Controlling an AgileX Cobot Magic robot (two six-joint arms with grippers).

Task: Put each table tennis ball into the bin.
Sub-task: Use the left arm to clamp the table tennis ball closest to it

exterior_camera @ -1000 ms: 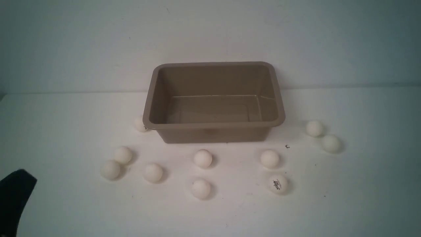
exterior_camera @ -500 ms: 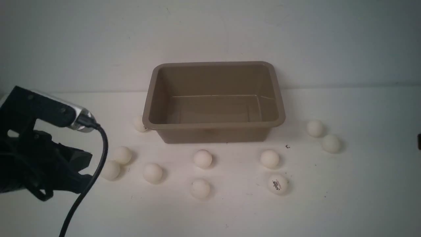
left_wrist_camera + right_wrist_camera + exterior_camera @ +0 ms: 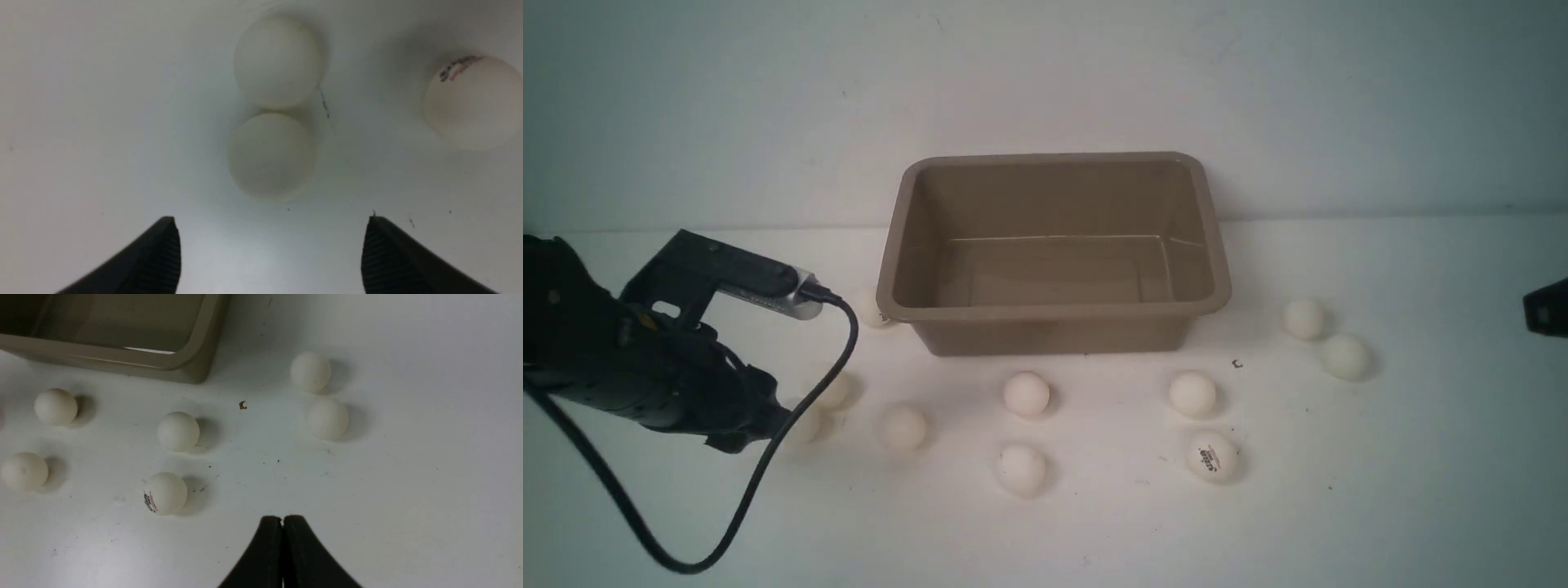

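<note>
Held left gripper with jaws wide apart, angled down close above two touching table tennis balls, left of the bin. Held right gripper with jaws pressed together, right of the bin. Found dark print on one nearby ball, too blurred to read. Lost part of the touching pair behind the left arm in front view.

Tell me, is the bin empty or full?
Empty. The bin has a bare floor; the balls in view all sit outside it.
</note>
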